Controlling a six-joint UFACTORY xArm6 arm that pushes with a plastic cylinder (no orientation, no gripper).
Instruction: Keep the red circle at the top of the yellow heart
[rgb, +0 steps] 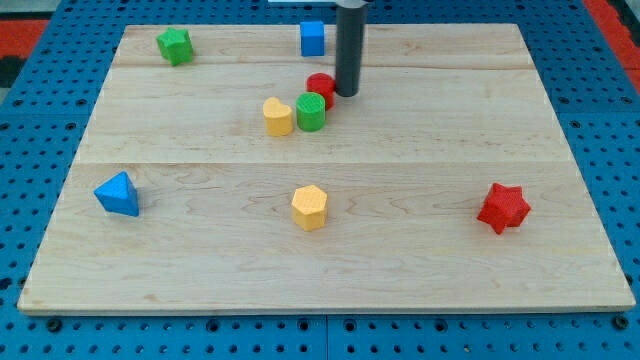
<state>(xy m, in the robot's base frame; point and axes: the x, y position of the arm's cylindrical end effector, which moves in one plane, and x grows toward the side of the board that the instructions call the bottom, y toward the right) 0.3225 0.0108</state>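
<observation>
Tip (346, 94) touching red circle (319, 86) beside yellow heart (278, 116)

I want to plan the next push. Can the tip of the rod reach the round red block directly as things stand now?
Probably yes. My tip stands right beside the round red block, on the view's right, seemingly touching it. The round green block crowds only its lower side.

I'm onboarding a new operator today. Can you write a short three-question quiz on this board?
1. True or false: my tip is beside the red circle, on the view's right of it.
2. Which block touches the red circle? A) green cylinder B) blue cube C) red star
3. Fill in: the yellow heart sits to the view's ____ of the green cylinder.

Key: 1 true; 2 A; 3 left.
</observation>
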